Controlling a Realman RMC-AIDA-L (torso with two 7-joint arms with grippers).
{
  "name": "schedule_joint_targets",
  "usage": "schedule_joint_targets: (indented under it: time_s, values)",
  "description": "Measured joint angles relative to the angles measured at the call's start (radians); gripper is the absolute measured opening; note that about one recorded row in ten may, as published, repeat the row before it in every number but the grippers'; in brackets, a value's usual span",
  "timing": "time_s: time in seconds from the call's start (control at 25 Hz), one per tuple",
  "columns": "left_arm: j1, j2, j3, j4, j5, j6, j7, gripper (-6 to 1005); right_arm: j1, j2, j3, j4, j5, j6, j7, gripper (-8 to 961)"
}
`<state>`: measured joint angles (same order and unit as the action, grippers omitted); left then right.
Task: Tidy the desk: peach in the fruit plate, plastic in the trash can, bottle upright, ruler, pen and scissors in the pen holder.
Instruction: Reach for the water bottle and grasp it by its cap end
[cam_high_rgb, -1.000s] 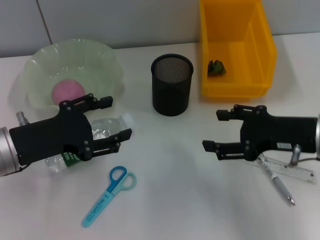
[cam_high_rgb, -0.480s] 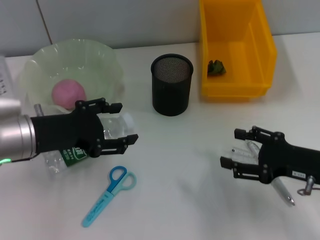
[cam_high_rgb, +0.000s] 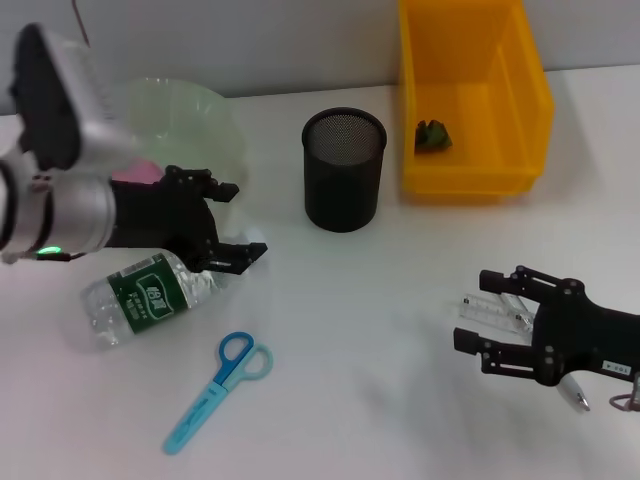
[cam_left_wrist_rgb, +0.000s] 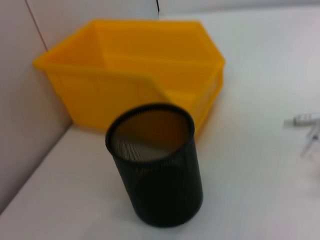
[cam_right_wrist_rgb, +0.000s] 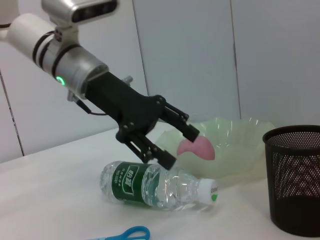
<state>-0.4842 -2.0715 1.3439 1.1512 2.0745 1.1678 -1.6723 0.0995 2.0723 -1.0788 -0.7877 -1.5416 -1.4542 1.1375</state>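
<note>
We see the left pincer (cam_high_rgb: 228, 222) has swung down and back toward the fruit plate (cam_high_rgb: 215, 110) in the last second; it now hangs spread and empty over the bottle's cap end, where before it sat across the bottle (cam_high_rgb: 150, 295). The bottle lies on its side on the left of the table (cam_high_rgb: 360, 330), not yet upright. Our guess: a re-approach to grip near the neck. The right pincer (cam_high_rgb: 482, 315) has slid toward the near right, fingers spread, nothing held, now directly over the ruler (cam_high_rgb: 495, 312) and pen (cam_high_rgb: 577, 396), likely a pick next.

The peach (cam_right_wrist_rgb: 196, 148) is already in the plate and the plastic (cam_high_rgb: 432, 134) already in the yellow trash can (cam_high_rgb: 470, 175), so those two look done. The scissors (cam_high_rgb: 215, 392) lie near centre-left, untouched; the pen holder (cam_high_rgb: 344, 168) stands empty at centre.

Room: the middle of the table is open between the arms. The plate rim sits just behind the left pincer, tight for tilting the bottle up. The pen lies close to the near right edge.
</note>
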Motion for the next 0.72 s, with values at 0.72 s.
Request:
schedule_joint_targets:
  time_s: [0.72]
  values:
    - [-0.179,-0.004,0.142,-0.115,0.311,-0.046,-0.276,800,0.031,-0.003,-0.001,0.011,-0.011,-0.003,0.008,843]
